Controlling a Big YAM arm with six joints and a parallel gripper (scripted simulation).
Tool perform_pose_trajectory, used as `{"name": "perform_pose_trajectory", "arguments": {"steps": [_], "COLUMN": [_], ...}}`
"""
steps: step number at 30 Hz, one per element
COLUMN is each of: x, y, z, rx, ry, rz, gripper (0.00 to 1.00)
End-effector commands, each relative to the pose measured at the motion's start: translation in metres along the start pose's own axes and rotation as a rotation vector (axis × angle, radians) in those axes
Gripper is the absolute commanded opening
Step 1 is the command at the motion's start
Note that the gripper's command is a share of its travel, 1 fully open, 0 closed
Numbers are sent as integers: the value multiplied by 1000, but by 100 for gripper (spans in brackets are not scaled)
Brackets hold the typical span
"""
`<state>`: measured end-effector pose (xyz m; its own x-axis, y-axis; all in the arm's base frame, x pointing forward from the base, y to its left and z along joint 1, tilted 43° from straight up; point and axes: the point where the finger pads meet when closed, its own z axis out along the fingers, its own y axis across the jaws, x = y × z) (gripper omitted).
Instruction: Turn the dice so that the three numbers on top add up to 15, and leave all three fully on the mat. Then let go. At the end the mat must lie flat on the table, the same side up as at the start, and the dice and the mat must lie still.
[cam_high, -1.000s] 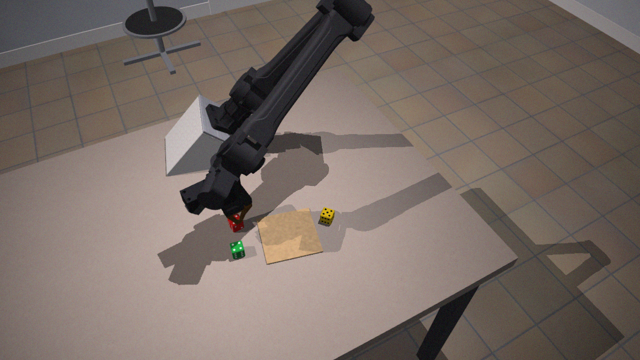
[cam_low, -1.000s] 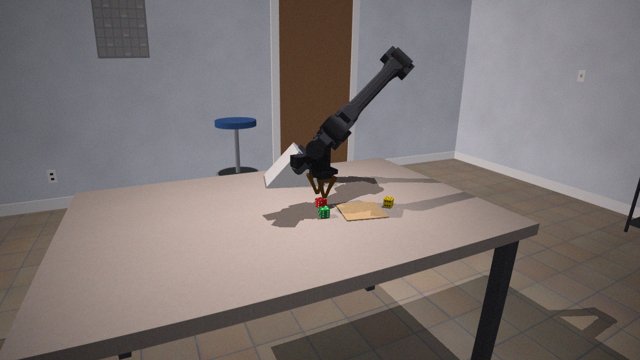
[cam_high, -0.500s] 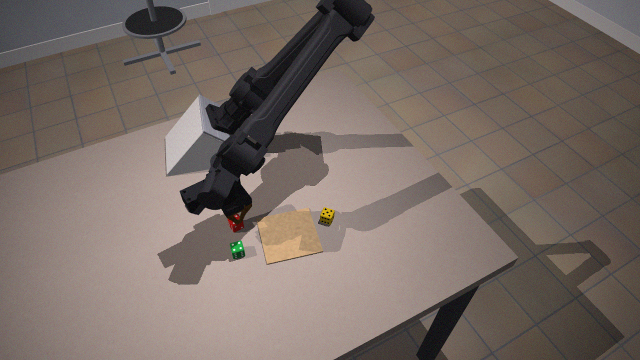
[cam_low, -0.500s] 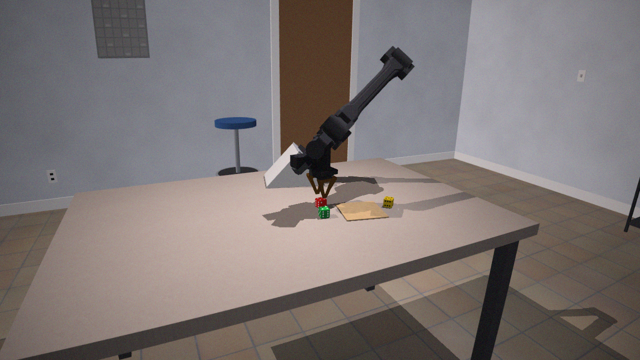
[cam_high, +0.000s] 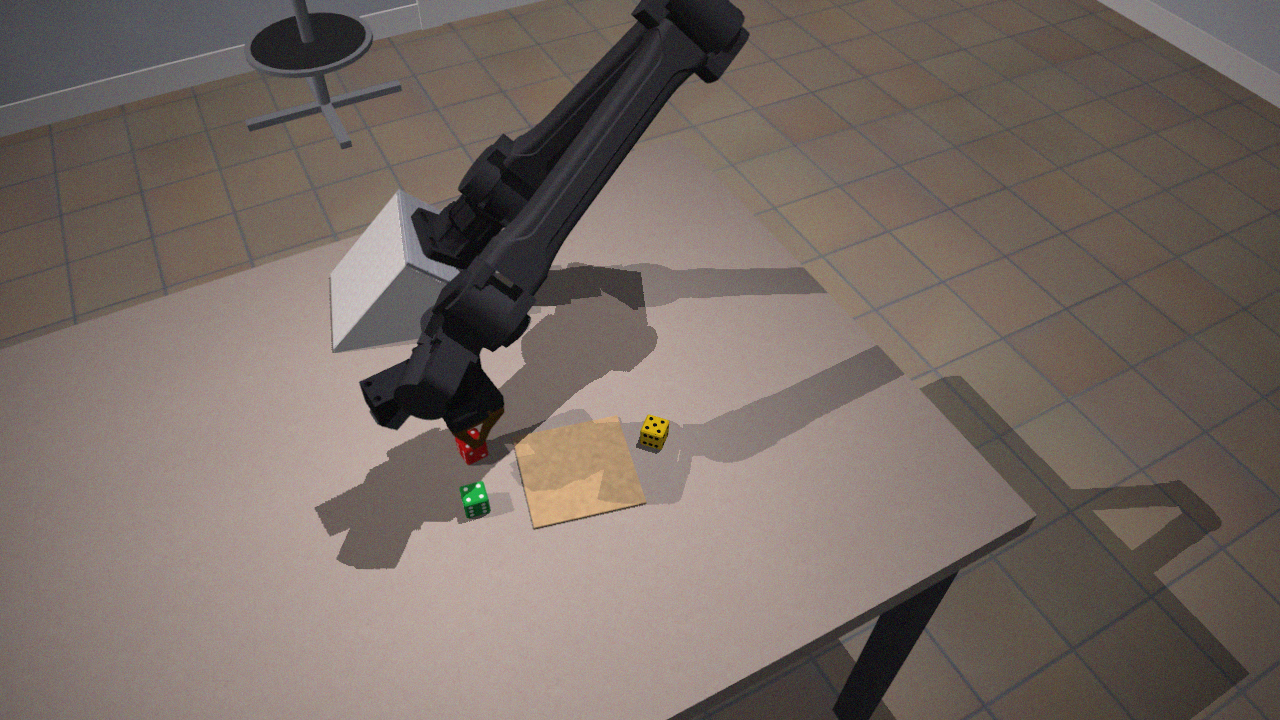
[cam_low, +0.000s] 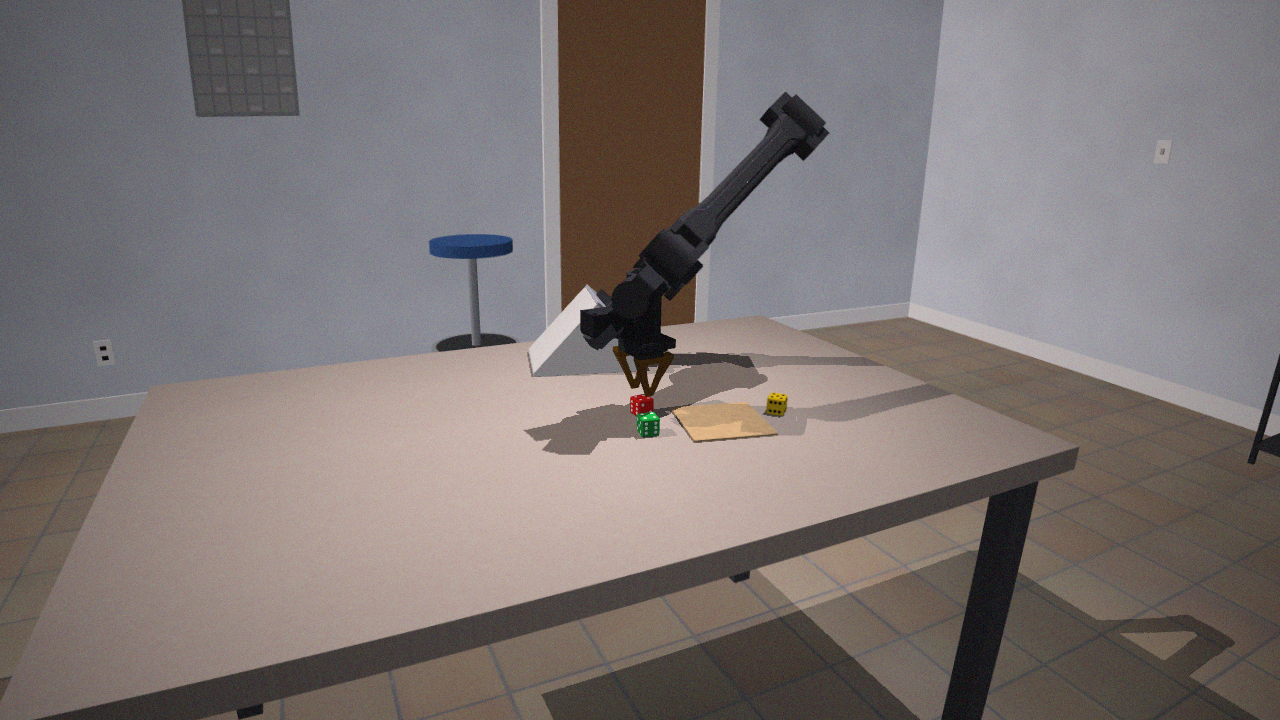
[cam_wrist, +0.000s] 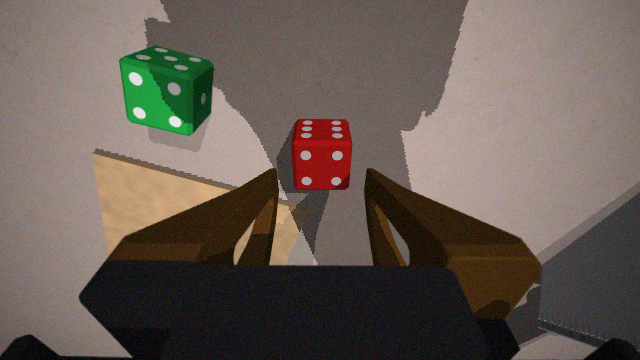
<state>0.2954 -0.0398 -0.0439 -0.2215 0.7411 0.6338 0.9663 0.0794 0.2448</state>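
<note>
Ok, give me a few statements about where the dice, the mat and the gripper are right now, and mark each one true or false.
1. The red die is clamped between the fingers. False: the gripper is open and the die lies just beyond the fingertips.
2. No die lies on the mat. True.
3. The yellow die sits beside the green die. False: the mat lies between them.
4. The mat lies flat on the table. True.
5. The red die is nearer the gripper than the green one. True.
</note>
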Motion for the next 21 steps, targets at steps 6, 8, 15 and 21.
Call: {"name": "perform_pose_trajectory", "arguments": {"steps": [6, 8, 15, 21], "x": [-2, -2, 0, 0], "y": [2, 2, 0, 0], "z": [3, 3, 7, 17], "rx": [2, 2, 5, 5], "ry": [1, 1, 3, 4], "rz": [-1, -1, 2, 2], "gripper": [45, 45, 45, 45]}}
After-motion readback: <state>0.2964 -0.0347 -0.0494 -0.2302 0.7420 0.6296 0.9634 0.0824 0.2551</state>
